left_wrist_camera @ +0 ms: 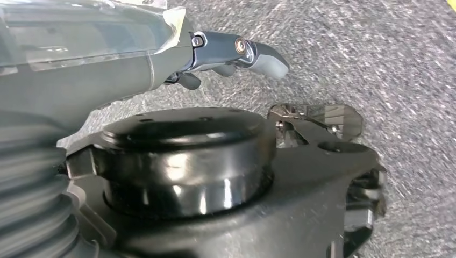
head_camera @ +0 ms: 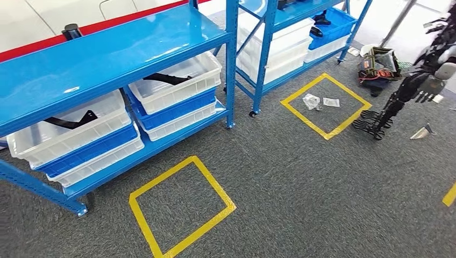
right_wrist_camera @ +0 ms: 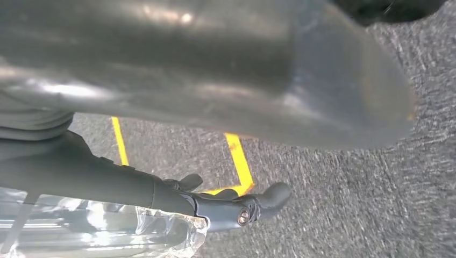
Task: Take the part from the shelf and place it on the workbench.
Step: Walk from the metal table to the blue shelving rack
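You see two yellow tape squares on the grey carpet. Small clear bags lie inside the farther square. A tool bag sits beyond it.

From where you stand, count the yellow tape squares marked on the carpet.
2 full squares: the near square on the carpet before the left shelf, and the far square by the second shelf, with small bags inside. A yellow strip at the right edge may be another.

Bright, even overhead light gave glare on the blue shelf and blew out the head view's top-right corner, while both wrist views were soft, the carpet streaked with motion blur.
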`<state>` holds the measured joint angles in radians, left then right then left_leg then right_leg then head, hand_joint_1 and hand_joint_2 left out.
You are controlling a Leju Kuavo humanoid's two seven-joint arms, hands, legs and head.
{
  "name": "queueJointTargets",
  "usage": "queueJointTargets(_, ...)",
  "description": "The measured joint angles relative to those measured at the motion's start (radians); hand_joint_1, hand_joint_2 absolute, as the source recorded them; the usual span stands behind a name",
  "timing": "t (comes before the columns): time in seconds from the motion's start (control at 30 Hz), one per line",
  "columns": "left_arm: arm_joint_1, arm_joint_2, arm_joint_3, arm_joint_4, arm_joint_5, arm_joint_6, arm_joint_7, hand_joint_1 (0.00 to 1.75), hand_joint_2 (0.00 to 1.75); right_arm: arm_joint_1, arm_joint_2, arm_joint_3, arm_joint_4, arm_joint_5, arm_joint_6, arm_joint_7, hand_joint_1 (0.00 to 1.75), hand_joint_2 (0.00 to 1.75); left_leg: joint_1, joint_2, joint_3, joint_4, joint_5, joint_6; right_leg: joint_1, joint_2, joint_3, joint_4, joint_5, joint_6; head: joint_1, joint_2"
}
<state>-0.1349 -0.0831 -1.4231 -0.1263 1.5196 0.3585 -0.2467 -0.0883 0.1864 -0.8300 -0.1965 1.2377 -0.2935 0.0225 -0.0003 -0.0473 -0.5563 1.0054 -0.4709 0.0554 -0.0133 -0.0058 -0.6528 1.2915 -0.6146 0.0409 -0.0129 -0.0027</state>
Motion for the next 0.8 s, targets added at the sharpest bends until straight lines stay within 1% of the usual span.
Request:
queueJointTargets(0.03,0.001,0.0,0.0,0.0,0.0,0.0,0.0,0.0,0.0,0.0,-0.002,0.0,0.0,-0.003,-0.001,0.001,0.0,0.0,0.003,-0.017,0.002,0.002,-0.001,-0.002,-0.003,0.006,0.017,-0.046,0.028,0.013,0.0,0.0)
queueJointTargets(0.07,0.001,0.0,0.0,0.0,-0.001,-0.001,0.0,0.0,0.0,-0.001,-0.004,0.0,0.0,-0.006,-0.002,0.001,0.0,0.0,0.005,-0.032,0.003,0.005,-0.003,-0.006,-0.009,0.021,0.046,-0.115,0.062,0.026,0.0,0.0)
queueJointTargets(0.1,0.001,0.0,0.0,0.0,-0.001,-0.002,0.0,0.0,0.0,0.0,-0.005,0.0,0.0,-0.01,-0.004,0.0,0.0,0.0,0.006,-0.046,0.001,0.011,-0.007,-0.013,-0.014,0.043,0.072,-0.181,0.088,0.035,0.002,0.0)
queueJointTargets(0.13,0.001,0.001,0.0,0.0,-0.001,-0.003,0.0,0.0,0.0,0.0,-0.005,-0.001,0.0,-0.012,-0.006,-0.001,0.0,0.0,0.006,-0.059,-0.002,0.016,-0.01,-0.019,-0.018,0.061,0.091,-0.227,0.104,0.035,0.003,0.0)
queueJointTargets(0.17,0.001,0.002,0.0,0.0,-0.002,-0.004,0.0,0.0,0.0,0.001,-0.005,-0.001,0.001,-0.013,-0.009,-0.002,0.0,0.0,0.005,-0.069,-0.007,0.019,-0.011,-0.026,-0.019,0.072,0.1,-0.249,0.109,0.03,0.003,0.0)
queueJointTargets(0.2,0.003,0.003,-0.001,0.0,-0.002,-0.004,0.0,0.0,0.0,0.0,-0.004,-0.001,0.001,-0.014,-0.011,-0.003,0.0,0.0,0.005,-0.079,-0.012,0.02,-0.01,-0.033,-0.017,0.071,0.102,-0.253,0.108,0.021,0.003,0.0)
queueJointTargets(0.23,0.005,0.003,-0.001,0.0,-0.002,-0.005,0.0,0.0,0.0,0.0,-0.004,-0.002,0.001,-0.015,-0.012,-0.003,0.0,0.0,0.007,-0.087,-0.015,0.018,-0.008,-0.038,-0.018,0.06,0.103,-0.253,0.11,0.012,0.002,0.0)
queueJointTargets(0.27,0.007,0.004,-0.001,0.0,-0.002,-0.006,0.0,0.0,0.0,-0.001,-0.004,-0.002,0.001,-0.015,-0.014,-0.003,0.0,0.0,0.008,-0.077,-0.017,0.02,-0.009,-0.043,-0.018,0.05,0.104,-0.254,0.112,0.005,0.001,0.0)
queueJointTargets(0.3,0.008,0.005,-0.002,0.0,-0.002,-0.007,0.0,0.0,0.0,-0.001,-0.004,-0.002,0.001,-0.016,-0.015,-0.004,0.0,0.0,0.008,-0.056,-0.024,0.032,-0.016,-0.048,-0.019,0.039,0.105,-0.255,0.112,-0.002,-0.001,0.0)
queueJointTargets(0.33,0.008,0.005,-0.002,0.0,-0.002,-0.008,0.0,0.0,0.0,0.0,-0.003,-0.002,0.001,-0.017,-0.016,-0.004,0.0,0.0,0.008,-0.027,-0.038,0.062,-0.033,-0.052,-0.02,0.027,0.106,-0.256,0.112,-0.009,-0.004,0.0)
queueJointTargets(0.37,0.008,0.006,-0.002,0.0,-0.003,-0.01,0.0,0.0,0.0,0.001,-0.003,-0.003,0.001,-0.018,-0.017,-0.004,0.0,0.0,0.007,0.007,-0.064,0.115,-0.06,-0.055,-0.018,0.014,0.108,-0.257,0.11,-0.016,-0.006,0.0)
queueJointTargets(0.4,0.007,0.006,-0.003,0.0,-0.005,-0.014,-0.001,0.0,0.0,0.003,-0.003,-0.003,0.001,-0.019,-0.018,-0.004,0.0,0.0,0.008,0.026,-0.099,0.182,-0.091,-0.058,-0.015,0.0,0.108,-0.257,0.108,-0.022,-0.009,0.0)
queueJointTargets(0.43,0.006,0.007,-0.004,0.0,-0.008,-0.019,-0.002,0.0,0.0,0.004,-0.004,-0.004,0.001,-0.019,-0.019,-0.002,0.0,0.0,0.009,0.035,-0.135,0.248,-0.116,-0.059,-0.011,-0.016,0.109,-0.257,0.106,-0.026,-0.01,0.0)
queueJointTargets(0.47,0.006,0.007,-0.005,0.0,-0.011,-0.024,-0.003,0.0,0.0,0.005,-0.005,-0.004,0.001,-0.019,-0.02,0.0,0.0,0.0,0.009,0.039,-0.161,0.293,-0.127,-0.059,-0.008,-0.032,0.11,-0.257,0.103,-0.029,-0.01,0.0)
queueJointTargets(0.5,0.006,0.008,-0.006,0.0,-0.015,-0.028,-0.004,0.0,0.0,0.005,-0.006,-0.004,0.001,-0.02,-0.021,0.002,0.0,0.0,0.01,0.041,-0.166,0.298,-0.115,-0.057,-0.006,-0.046,0.112,-0.257,0.101,-0.032,-0.01,0.0)
queueJointTargets(0.53,0.006,0.008,-0.007,0.0,-0.017,-0.032,-0.004,0.0,0.0,0.004,-0.007,-0.005,0.001,-0.021,-0.022,0.003,0.0,0.0,0.009,0.046,-0.15,0.262,-0.087,-0.052,-0.003,-0.059,0.115,-0.257,0.1,-0.034,-0.01,0.0)
queueJointTargets(0.57,0.006,0.009,-0.008,0.0,-0.019,-0.033,-0.004,0.0,0.0,0.003,-0.006,-0.005,0.001,-0.023,-0.023,0.004,0.0,0.0,0.006,0.059,-0.117,0.197,-0.051,-0.044,-0.001,-0.071,0.119,-0.257,0.097,-0.035,-0.01,0.0)
queueJointTargets(0.6,0.005,0.01,-0.009,0.0,-0.021,-0.034,-0.004,0.0,0.0,0.003,-0.006,-0.005,0.001,-0.025,-0.024,0.004,0.0,0.0,0.0,0.088,-0.081,0.128,-0.024,-0.034,0.002,-0.081,0.123,-0.257,0.094,-0.035,-0.009,0.0)
queueJointTargets(0.63,0.004,0.011,-0.011,0.001,-0.022,-0.035,-0.004,0.0,0.0,0.003,-0.005,-0.005,0.001,-0.027,-0.026,0.004,0.0,0.0,-0.006,0.114,-0.053,0.073,-0.007,-0.025,0.005,-0.09,0.126,-0.258,0.092,-0.033,-0.008,0.0)
queueJointTargets(0.67,0.002,0.012,-0.012,0.001,-0.022,-0.035,-0.004,0.0,0.0,0.003,-0.005,-0.006,0.001,-0.028,-0.027,0.004,0.0,0.0,-0.013,0.133,-0.037,0.04,-0.002,-0.019,0.006,-0.1,0.129,-0.259,0.089,-0.029,-0.008,0.0)
queueJointTargets(0.7,0.0,0.012,-0.013,0.001,-0.023,-0.036,-0.004,0.0,0.0,0.003,-0.005,-0.007,0.001,-0.028,-0.028,0.004,0.0,0.0,-0.019,0.14,-0.033,0.029,-0.005,-0.015,0.007,-0.111,0.131,-0.261,0.087,-0.025,-0.008,0.0)
queueJointTargets(0.73,-0.001,0.013,-0.014,0.001,-0.023,-0.036,-0.004,0.0,0.0,0.002,-0.005,-0.009,0.001,-0.028,-0.029,0.004,0.0,0.0,-0.021,0.127,-0.034,0.024,-0.003,-0.014,0.007,-0.124,0.136,-0.264,0.087,-0.02,-0.008,0.0)
queueJointTargets(0.77,0.0,0.013,-0.015,0.001,-0.022,-0.036,-0.004,0.0,0.0,0.002,-0.005,-0.01,0.001,-0.027,-0.029,0.003,0.0,0.0,-0.017,0.112,-0.029,0.015,0.003,-0.012,0.008,-0.13,0.139,-0.266,0.084,-0.016,-0.009,0.0)
queueJointTargets(0.8,0.001,0.013,-0.016,0.001,-0.022,-0.037,-0.004,0.0,0.0,0.002,-0.005,-0.011,0.0,-0.026,-0.029,0.003,0.0,0.0,-0.013,0.097,-0.023,0.004,0.009,-0.009,0.008,-0.119,0.14,-0.26,0.078,-0.012,-0.008,0.0)
